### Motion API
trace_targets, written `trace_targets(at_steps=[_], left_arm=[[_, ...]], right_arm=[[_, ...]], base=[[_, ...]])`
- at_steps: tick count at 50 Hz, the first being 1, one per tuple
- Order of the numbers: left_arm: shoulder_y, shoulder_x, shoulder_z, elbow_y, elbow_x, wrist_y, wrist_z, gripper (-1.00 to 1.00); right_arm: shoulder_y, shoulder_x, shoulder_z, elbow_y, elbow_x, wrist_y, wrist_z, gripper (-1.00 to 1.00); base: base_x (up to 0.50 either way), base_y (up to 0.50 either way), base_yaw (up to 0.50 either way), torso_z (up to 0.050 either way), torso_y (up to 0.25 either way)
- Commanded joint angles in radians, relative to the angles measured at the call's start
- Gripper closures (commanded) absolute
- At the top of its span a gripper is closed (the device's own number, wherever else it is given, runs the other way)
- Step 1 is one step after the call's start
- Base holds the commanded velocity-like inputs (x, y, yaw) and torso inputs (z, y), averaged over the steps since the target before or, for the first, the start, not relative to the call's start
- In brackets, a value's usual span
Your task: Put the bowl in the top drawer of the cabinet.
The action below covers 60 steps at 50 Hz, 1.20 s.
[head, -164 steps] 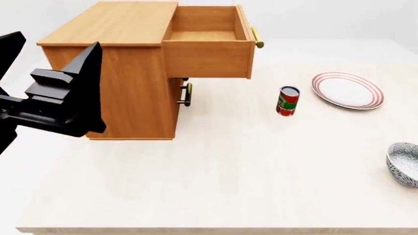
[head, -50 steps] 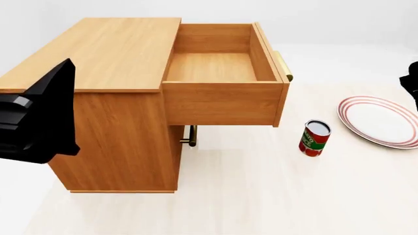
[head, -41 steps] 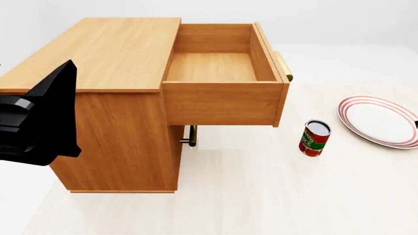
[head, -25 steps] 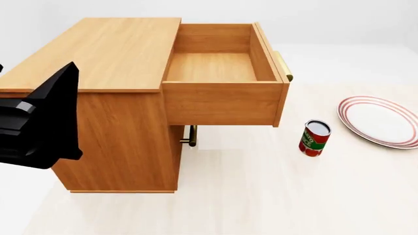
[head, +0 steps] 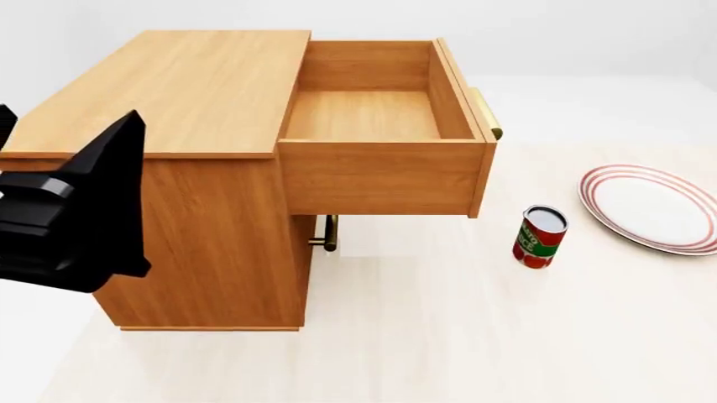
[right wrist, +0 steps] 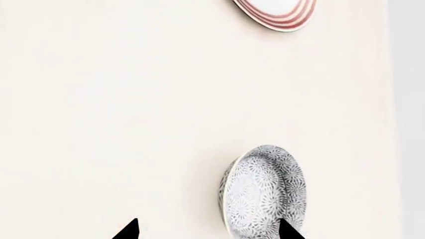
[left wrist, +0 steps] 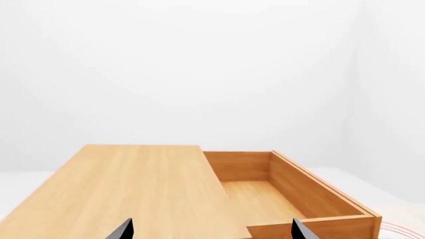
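The speckled grey-blue and white bowl point(right wrist: 262, 194) lies on the pale table, seen only in the right wrist view, out of the head view. My right gripper point(right wrist: 207, 231) hovers open above it, one fingertip over the bowl's edge, the other over bare table. The cabinet point(head: 168, 92) stands at the left with its top drawer point(head: 375, 113) pulled out and nothing inside. My left gripper point(left wrist: 211, 231) is open in front of the cabinet's flat top point(left wrist: 126, 189) and the open drawer point(left wrist: 265, 194). The left arm point(head: 79, 210) shows black in front of the cabinet's left side.
A red can point(head: 540, 237) stands on the table right of the drawer. A white plate with red rim rings point(head: 656, 208) lies further right, also the plate point(right wrist: 275, 12) beyond the bowl. The lower drawer's brass handle point(head: 325, 235) pokes out under the top drawer.
The head view came closer to the cabinet, and the bowl left it. Over the last second my left arm crept rightward. A black piece of the right arm left the right edge.
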<state>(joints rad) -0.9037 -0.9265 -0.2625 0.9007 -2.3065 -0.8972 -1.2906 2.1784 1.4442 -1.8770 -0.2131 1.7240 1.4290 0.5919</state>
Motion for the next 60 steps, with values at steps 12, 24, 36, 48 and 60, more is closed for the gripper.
trace_targets(at_steps=[12, 24, 36, 48, 60], left_arm=[[0.02, -0.002, -0.005, 0.014, -0.006, 0.014, 0.0, -1.0], [0.026, 0.006, 0.0, 0.015, 0.009, 0.012, 0.007, -1.0], [0.039, 0.018, 0.003, 0.013, 0.031, 0.004, 0.017, -1.0], [0.062, 0.024, -0.011, 0.019, 0.035, 0.004, 0.022, -1.0], [0.092, 0.036, -0.021, 0.024, 0.045, 0.001, 0.029, -1.0]], right_arm=[[-0.304, -0.128, -0.128, 0.097, -0.172, -0.337, -0.018, -1.0], [-0.4, -0.086, -0.17, 0.111, -0.233, -0.447, -0.034, -1.0], [-0.413, 0.059, -0.194, 0.089, -0.388, -0.481, -0.082, -1.0], [-0.504, 0.022, -0.239, 0.168, -0.366, -0.635, -0.011, -1.0], [-0.68, -0.123, -0.28, 0.314, -0.294, -0.839, 0.003, -1.0]], base=[[0.0, 0.0, 0.0, 0.0, 0.0], [0.0, 0.0, 0.0, 0.0, 0.0], [0.0, 0.0, 0.0, 0.0, 0.0], [0.0, 0.0, 0.0, 0.0, 0.0], [0.0, 0.0, 0.0, 0.0, 0.0]])
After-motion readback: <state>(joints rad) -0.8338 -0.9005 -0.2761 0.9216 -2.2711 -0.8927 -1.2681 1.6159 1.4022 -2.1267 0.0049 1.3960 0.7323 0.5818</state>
